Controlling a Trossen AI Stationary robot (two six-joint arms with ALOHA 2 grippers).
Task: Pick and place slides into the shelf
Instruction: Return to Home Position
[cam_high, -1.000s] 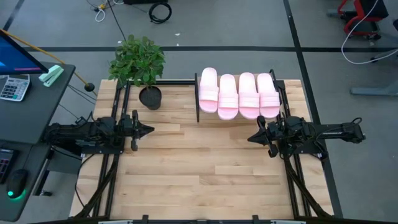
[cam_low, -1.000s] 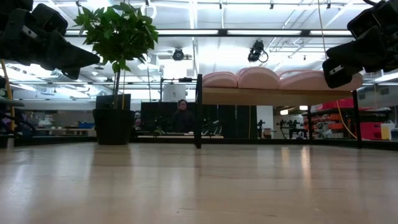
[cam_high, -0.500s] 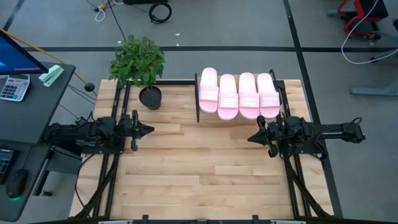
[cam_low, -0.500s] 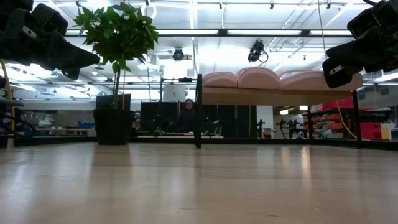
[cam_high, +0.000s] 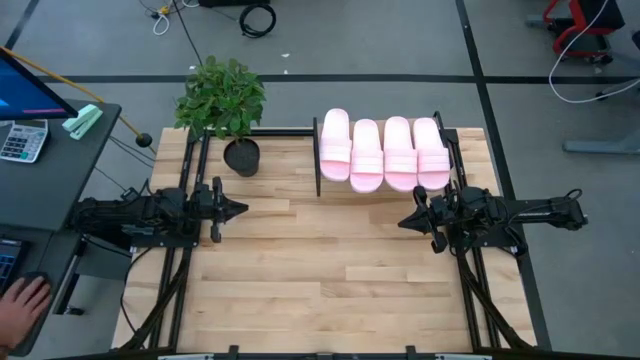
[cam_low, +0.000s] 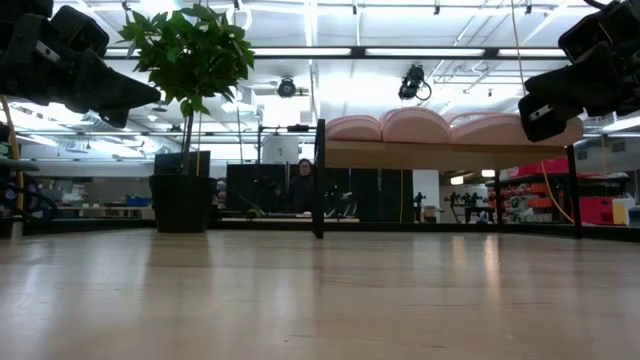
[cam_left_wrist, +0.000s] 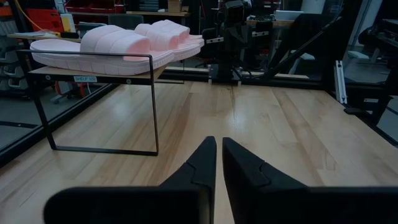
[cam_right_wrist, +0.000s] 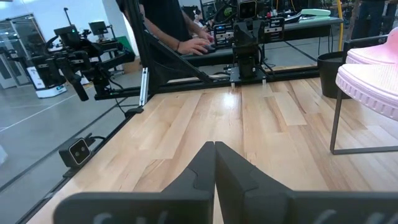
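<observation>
Though snug, 4 slides (cam_high: 399, 152) atop shelf (cam_low: 420, 155).

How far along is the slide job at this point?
Done: all four slides lie side by side on the shelf. In hand: nothing; the left gripper and right gripper are shut and empty, at opposite sides of the table. Left: no slide lies off the shelf in view.
</observation>
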